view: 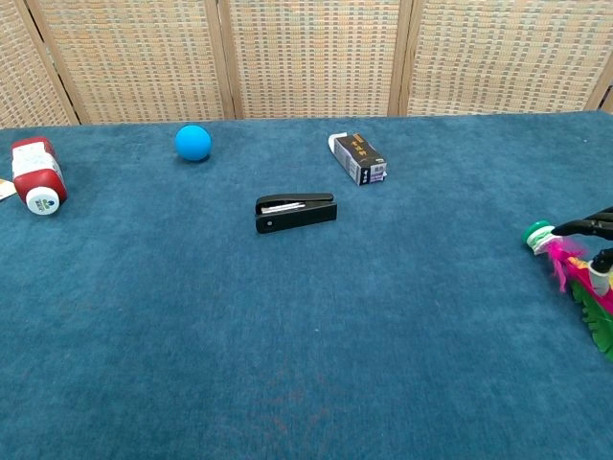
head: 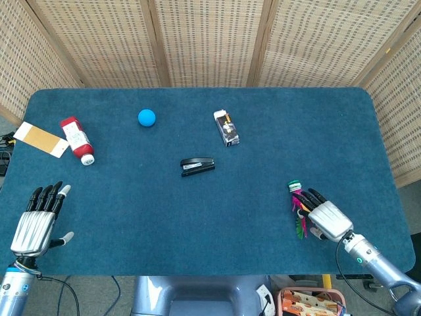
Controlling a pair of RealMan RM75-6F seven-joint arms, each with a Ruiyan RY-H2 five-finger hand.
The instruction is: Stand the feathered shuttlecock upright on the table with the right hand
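Observation:
The feathered shuttlecock lies on its side near the table's front right, its green and white base pointing away from me and its pink and green feathers towards me. In the chest view its base and feathers show at the right edge. My right hand lies just right of it, its fingers stretched out and apart over the feathers, not closed round them. My left hand hovers flat above the table with fingers apart at the front left corner.
A black stapler lies mid-table, with a small dark box and a blue ball behind it. A red bottle and a tan card lie at the far left. The table edge runs close to the right.

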